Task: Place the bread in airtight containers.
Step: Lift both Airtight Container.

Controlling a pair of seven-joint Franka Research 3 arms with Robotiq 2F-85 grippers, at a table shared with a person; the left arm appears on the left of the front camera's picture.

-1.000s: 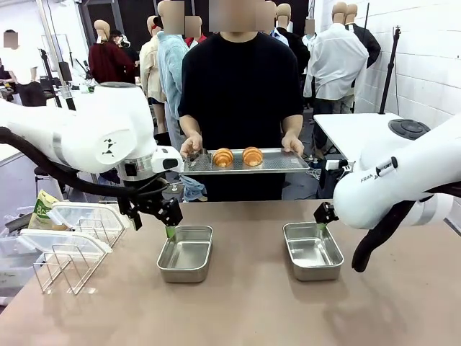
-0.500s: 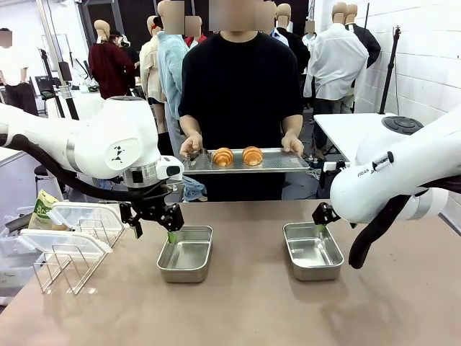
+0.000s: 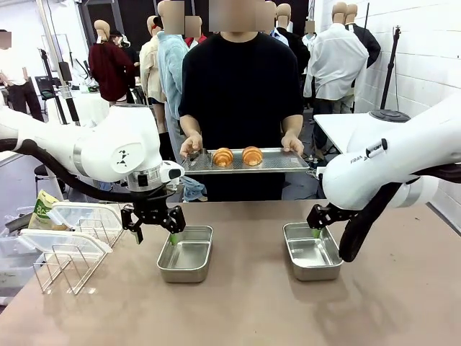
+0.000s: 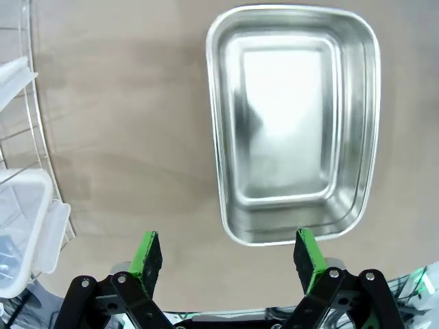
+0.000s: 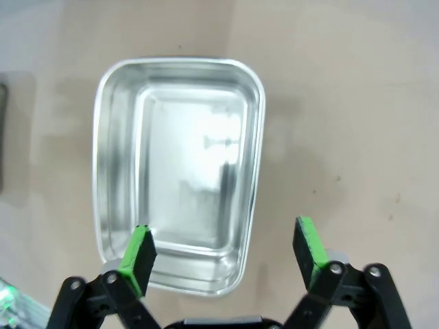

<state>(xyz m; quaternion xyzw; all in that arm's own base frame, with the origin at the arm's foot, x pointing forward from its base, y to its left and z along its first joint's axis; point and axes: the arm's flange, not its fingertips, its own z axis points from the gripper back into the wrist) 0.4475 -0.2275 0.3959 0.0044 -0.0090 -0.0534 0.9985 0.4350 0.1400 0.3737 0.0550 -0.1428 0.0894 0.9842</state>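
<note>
Room: busy workshop floor behind. In front of you is a brown table [image 3: 245, 310], with a person [image 3: 241, 86] standing at its far side.
Bread: first roll [image 3: 222, 156] and second roll [image 3: 252, 155] lie side by side on the flat metal tray [image 3: 284, 163]. The person holds the tray up in both hands beyond the far table edge, well apart from both pans.
Containers: left container [image 4: 288, 123] and right container [image 5: 182, 171] sit on the table, apart from each other. Both are bare inside with their tops open.
Lids: clear lids [image 3: 83, 214] are parked on the wire rack [image 3: 68, 263] at the table's left side, so neither pan is covered.
Done so far: nothing you can count, since no roll is in a pan and no lid is on.
To do: my read is the whole job. Get each roll off the tray and into a pan, then fit the lids.
Left gripper [image 4: 226, 252]: jaws spread wide, nothing between the green pads. It hovers over one short end of the left container and looks clear of the rim.
Right gripper [image 5: 224, 253]: jaws also wide apart and empty. It hangs over one short end of the right container, and you see no contact there either.
</note>
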